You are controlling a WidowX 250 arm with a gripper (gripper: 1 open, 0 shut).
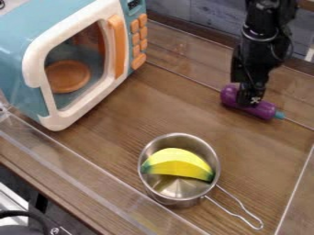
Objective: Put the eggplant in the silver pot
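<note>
- The wooden table point(147, 110) carries everything in view, and a clear plastic wall point(73, 188) runs along its near edge.
- The teal toy microwave point(61, 55) stands at the left with its cream door frame, an orange keypad point(117, 41) and an orange disc point(68, 78) visible through the window; it sits well apart from the eggplant and the pot.
- The black robot arm point(263, 32) comes down from the top right, pointing straight down.
- The silver pot point(181, 171) sits near the front, its thin wire handle point(240, 213) pointing to the lower right. A yellow-green piece point(179, 164) already fills much of its inside.
- The gripper point(254, 93) has its fingers spread apart, low over the middle of the eggplant; whether they touch it cannot be told.
- The eggplant point(254, 105) lies on its side at the right, purple with its teal stem cap point(280, 115) pointing right, well apart from the pot.
</note>
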